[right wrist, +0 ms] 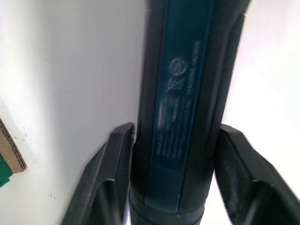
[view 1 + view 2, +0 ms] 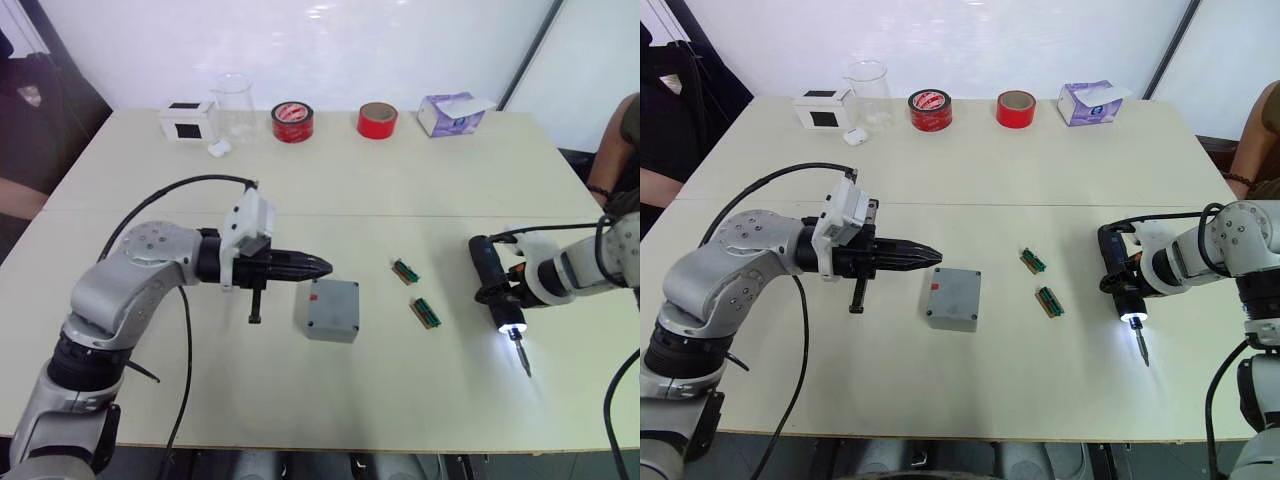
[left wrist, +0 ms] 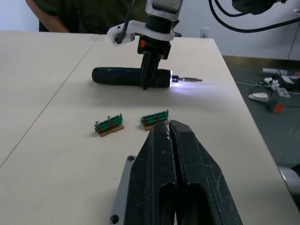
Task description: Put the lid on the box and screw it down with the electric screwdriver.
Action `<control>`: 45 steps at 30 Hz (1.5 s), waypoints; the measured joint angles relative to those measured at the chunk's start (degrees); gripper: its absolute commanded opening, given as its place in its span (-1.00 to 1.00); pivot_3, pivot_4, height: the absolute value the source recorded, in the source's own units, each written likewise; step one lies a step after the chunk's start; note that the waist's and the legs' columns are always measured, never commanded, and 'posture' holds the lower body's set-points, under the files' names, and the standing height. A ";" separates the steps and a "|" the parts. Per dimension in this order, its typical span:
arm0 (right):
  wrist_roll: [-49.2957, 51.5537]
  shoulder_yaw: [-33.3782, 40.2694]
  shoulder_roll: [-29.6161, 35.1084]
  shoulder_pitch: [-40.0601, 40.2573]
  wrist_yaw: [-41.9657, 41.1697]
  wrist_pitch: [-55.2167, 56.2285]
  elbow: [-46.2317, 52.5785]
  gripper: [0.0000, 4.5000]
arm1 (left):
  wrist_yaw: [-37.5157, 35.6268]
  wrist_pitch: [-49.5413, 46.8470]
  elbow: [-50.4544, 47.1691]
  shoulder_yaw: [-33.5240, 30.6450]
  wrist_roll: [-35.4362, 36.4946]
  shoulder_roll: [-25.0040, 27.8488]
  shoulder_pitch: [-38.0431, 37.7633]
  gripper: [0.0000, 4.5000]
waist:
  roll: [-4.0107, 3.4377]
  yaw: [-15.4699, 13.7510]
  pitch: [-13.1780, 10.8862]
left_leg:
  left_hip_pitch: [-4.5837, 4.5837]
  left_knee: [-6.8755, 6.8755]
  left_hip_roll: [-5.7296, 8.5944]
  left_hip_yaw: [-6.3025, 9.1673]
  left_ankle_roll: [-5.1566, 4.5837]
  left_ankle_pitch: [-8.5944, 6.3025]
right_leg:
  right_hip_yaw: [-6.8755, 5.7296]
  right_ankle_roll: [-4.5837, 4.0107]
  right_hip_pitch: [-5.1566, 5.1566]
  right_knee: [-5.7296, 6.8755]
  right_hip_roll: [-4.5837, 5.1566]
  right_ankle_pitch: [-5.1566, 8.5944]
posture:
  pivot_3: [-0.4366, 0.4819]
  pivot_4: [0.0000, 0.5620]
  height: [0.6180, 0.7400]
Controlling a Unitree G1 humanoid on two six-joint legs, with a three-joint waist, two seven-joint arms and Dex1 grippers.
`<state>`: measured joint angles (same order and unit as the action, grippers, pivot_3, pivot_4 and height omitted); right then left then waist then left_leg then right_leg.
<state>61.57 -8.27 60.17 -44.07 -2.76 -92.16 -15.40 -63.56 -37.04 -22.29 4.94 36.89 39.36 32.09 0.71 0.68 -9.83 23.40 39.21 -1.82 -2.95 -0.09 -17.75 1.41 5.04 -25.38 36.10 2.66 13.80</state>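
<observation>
— Grey plastic is seen near the middle of the cream table (image 2: 420,180): where is the box (image 2: 331,310) placed against the left gripper (image 2: 322,267)?

— It is set just beyond the black fingertips, slightly nearer the table's front edge. The lid (image 2: 956,295) is already seated on it, with a small red mark at one corner. The left gripper's fingers (image 3: 180,183) are pressed together, nothing held between them, and the box's rim is caught just below them in the left wrist view.

— And the electric screwdriver (image 2: 497,288)?

— It is laid on the table well to the right of the box, its metal bit turned toward the front edge and a white light lit at the tip. It is bracketed by the right gripper (image 2: 1118,283), one finger on each side of the black barrel; the right wrist view shows the fingers (image 1: 105,180) lying along the barrel's flanks, but they are opening.

— What is noted between the two?

— Two small green terminal blocks (image 2: 406,271) are placed between box and screwdriver. Along the far edge are ranged a white-and-black cube (image 2: 186,120), a clear beaker (image 2: 233,105), two red tape rolls (image 2: 292,122) and a purple tissue carton (image 2: 450,113).
</observation>
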 measured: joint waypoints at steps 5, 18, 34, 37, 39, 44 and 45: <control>0.98 0.05 2.47 -0.99 -2.21 0.01 2.63 0.99 | 0.04 -0.01 -0.27 0.00 -0.05 1.15 -0.99 -1.00 | -0.02 0.00 -0.01 | 0.00 -0.01 -0.01 0.01 0.00 0.00 | 0.00 0.01 -0.02 0.02 0.00 0.00 | -0.05 -0.47 1.00; 3.48 9.65 8.02 -2.87 -21.83 5.44 25.00 0.77 | -1.35 4.20 2.84 -1.40 -4.55 7.45 -11.27 -1.00 | 0.02 -0.15 0.02 | -0.03 0.00 -0.04 0.05 0.00 0.00 | -0.06 0.00 0.04 0.01 0.00 0.00 | -0.05 -0.47 1.00; -12.72 4.34 -2.08 23.00 -35.37 31.60 45.69 -0.99 | -1.11 13.28 13.26 4.26 -14.38 0.77 -11.19 -1.00 | 0.05 0.01 0.05 | -0.07 0.08 -0.01 0.03 0.01 0.00 | -0.05 0.07 0.07 0.14 0.06 -0.04 | -0.05 -0.47 1.00; -18.52 0.78 -5.46 23.19 -34.60 35.36 45.08 -0.99 | -0.86 15.04 14.14 5.22 -16.01 -0.20 -11.13 -1.00 | 0.06 0.02 0.06 | -0.11 0.09 -0.01 0.04 0.02 0.01 | -0.05 0.06 0.08 0.17 0.03 -0.04 | -0.05 -0.47 1.00; -21.61 -1.76 -7.52 23.03 -34.35 36.99 44.20 -0.99 | -0.06 16.64 15.68 5.69 -17.74 -1.63 -10.95 -1.00 | 0.06 -0.06 0.06 | -0.11 0.10 0.00 0.04 0.04 0.02 | -0.05 0.06 0.08 0.19 0.02 -0.04 | -0.05 -0.47 1.00; -23.58 -5.29 -10.34 22.22 -35.79 36.63 44.05 -0.99 | 0.98 19.71 19.78 7.48 -20.70 -5.13 -8.60 -1.00 | 0.07 -0.30 0.06 | -0.10 0.16 0.01 0.04 0.04 0.02 | -0.07 0.06 0.13 0.19 0.05 -0.04 | -0.05 -0.47 1.00; -23.91 -5.76 -10.63 22.03 -35.92 36.25 44.06 -0.99 | 1.07 20.26 20.55 7.64 -21.17 -5.72 -8.22 -1.00 | 0.07 -0.25 0.07 | -0.10 0.17 0.01 0.04 0.04 0.02 | -0.07 0.06 0.14 0.19 0.06 -0.04 | -0.05 -0.47 1.00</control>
<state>37.66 -14.03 49.55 -22.04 -38.69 -55.91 28.67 -62.49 -16.78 -1.74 12.58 15.72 33.64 23.86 0.78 0.44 -9.76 23.30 39.39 -1.81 -2.91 -0.05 -17.73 1.35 5.10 -25.24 36.29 2.72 13.75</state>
